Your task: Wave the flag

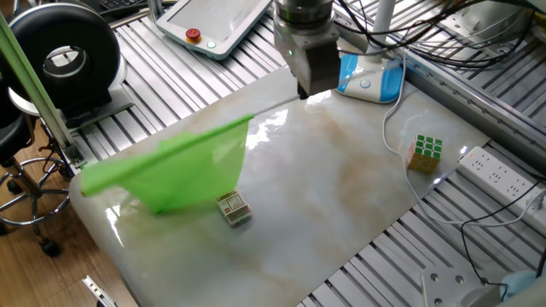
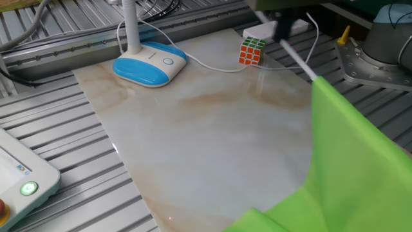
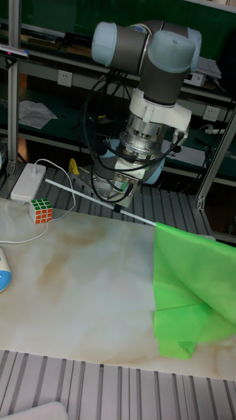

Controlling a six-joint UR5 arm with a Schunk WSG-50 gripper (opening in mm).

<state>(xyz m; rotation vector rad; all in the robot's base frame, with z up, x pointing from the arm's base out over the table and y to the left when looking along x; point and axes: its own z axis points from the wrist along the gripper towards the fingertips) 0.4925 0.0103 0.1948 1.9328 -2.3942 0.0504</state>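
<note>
The flag is a lime-green cloth on a thin white pole. My gripper is shut on the pole near its middle, above the marble tabletop's far edge. The pole slopes down from the gripper to the cloth, which sags toward the table's left corner. In the tall fixed view the gripper clamps the pole, whose bare end points left, and the cloth hangs crumpled at the right. In the other fixed view the pole runs down into the cloth; the gripper is mostly cut off at the top.
A small patterned box lies on the marble slab just beside the cloth. A Rubik's cube sits at the right edge, a blue lamp base behind the gripper. A power strip and teach pendant lie off the slab.
</note>
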